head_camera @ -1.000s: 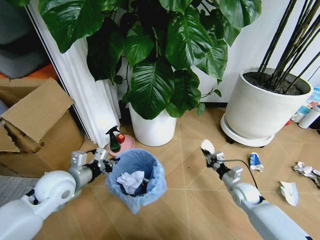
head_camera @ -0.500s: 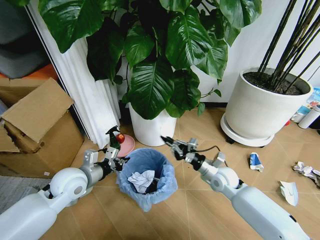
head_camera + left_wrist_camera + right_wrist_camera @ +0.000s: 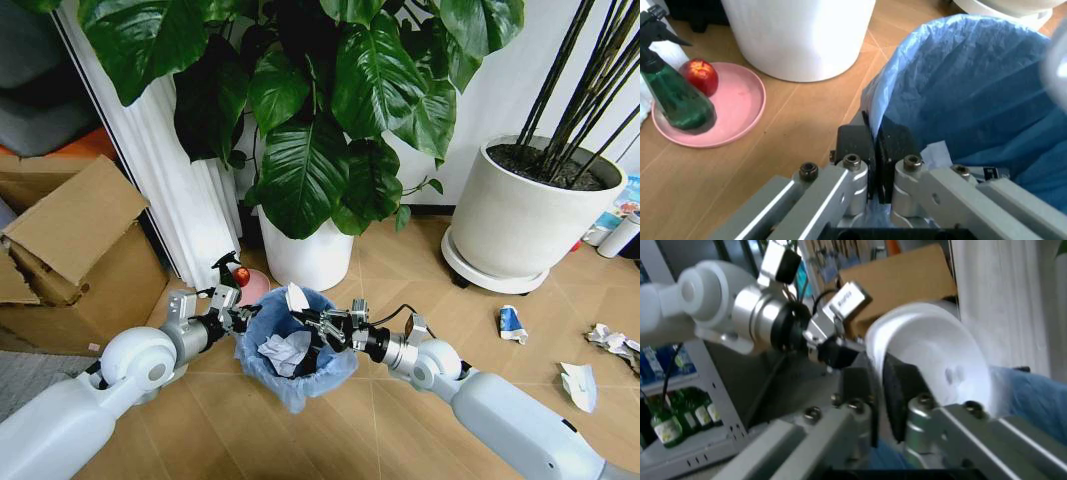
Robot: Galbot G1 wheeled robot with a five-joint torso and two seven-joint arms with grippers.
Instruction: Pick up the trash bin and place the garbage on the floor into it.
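The left end effector (image 3: 873, 165) is clamped on the rim of the trash bin (image 3: 296, 352), holding it just above the floor (image 3: 380, 420). The right end effector (image 3: 308, 318) reaches over the bin's mouth — its fingers pinch a white disc (image 3: 933, 365), apparently a lid. Crumpled paper (image 3: 284, 350) lies inside.

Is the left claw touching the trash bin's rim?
Touching. In the left wrist view the left claw is closed on the rim of the trash bin, with the blue liner pinched between its fingers.
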